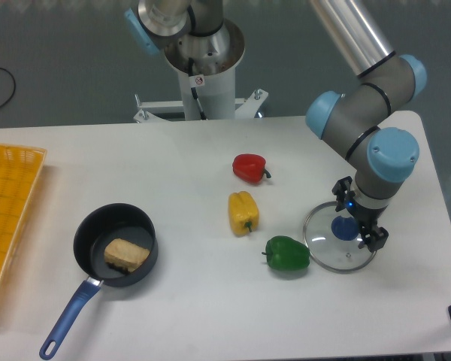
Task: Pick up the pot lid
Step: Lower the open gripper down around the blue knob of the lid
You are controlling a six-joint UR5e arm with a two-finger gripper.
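My gripper point(358, 219) is open at the right side of the table, its fingertips pointing down over the right part of the pot lid. The round glass pot lid point(329, 247) lies flat, with its blue knob point(345, 228) upward. In the picture, one fingertip shows above and left of the knob and the other to its right. No contact between fingers and knob can be made out. The far right rim of the lid is partly hidden by the gripper.
A green pepper point(287, 253) lies at the lid's left edge. Farther left are a yellow pepper point(243, 211), a red pepper point(249, 168) and a black pan point(94, 244) holding a brown piece. A yellow crate point(7, 226) stands far left.
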